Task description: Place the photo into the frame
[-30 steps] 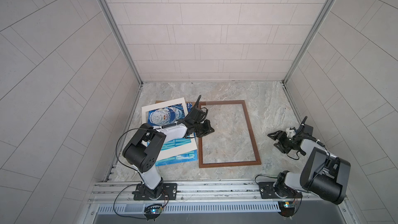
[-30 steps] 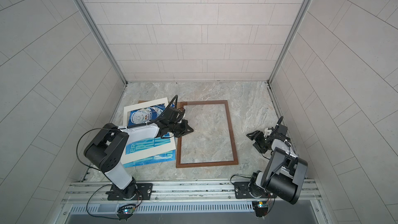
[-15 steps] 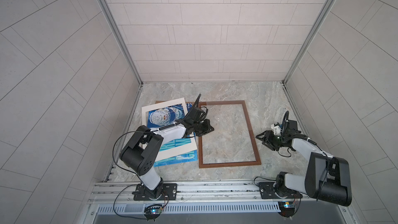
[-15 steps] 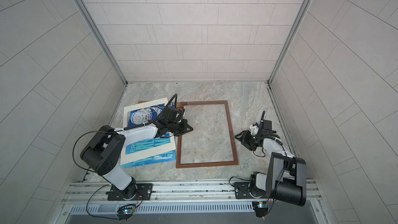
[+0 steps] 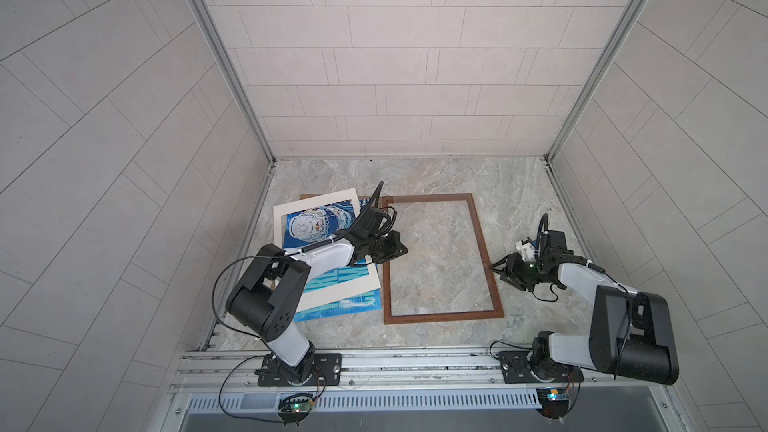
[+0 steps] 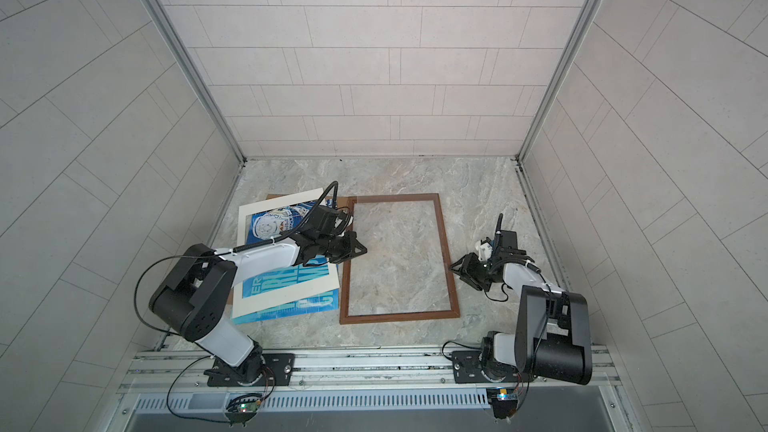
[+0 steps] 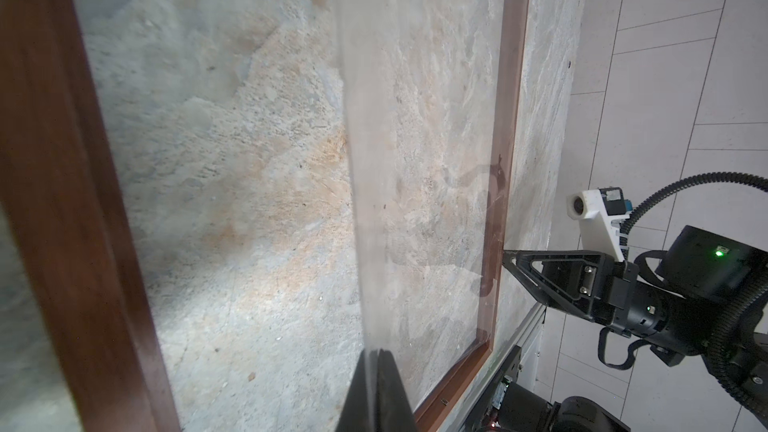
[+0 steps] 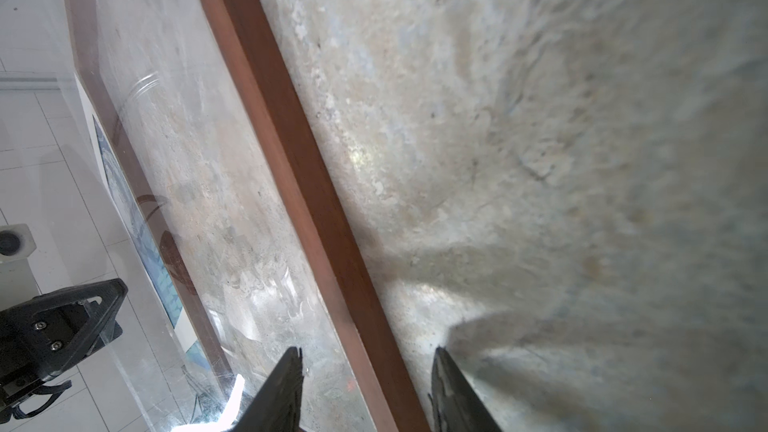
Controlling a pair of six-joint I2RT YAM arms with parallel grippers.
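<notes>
Right tool (image 5: 498, 274): jaws parted, astride 3 o'clock rail of frame (image 5: 440, 318).
Left tool (image 5: 404, 249): clenched on edge of clear pane (image 7: 415, 118), just inside frame's 9 o'clock rail.
Frame: flat on counter (image 5: 436, 176).
Photo (image 5: 309, 228): face up at 9 o'clock, just beside frame, under mat (image 5: 316, 204).

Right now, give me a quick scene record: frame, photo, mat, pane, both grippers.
frame: lying flat, no photo in it
photo: face up beside the frame, on the left arm's side, partly under the white mat
clear pane: over the frame opening, one edge pinched
left gripper: shut on the clear pane
right gripper: open, fingers astride one long rail of the frame
status: photo not yet in frame
</notes>
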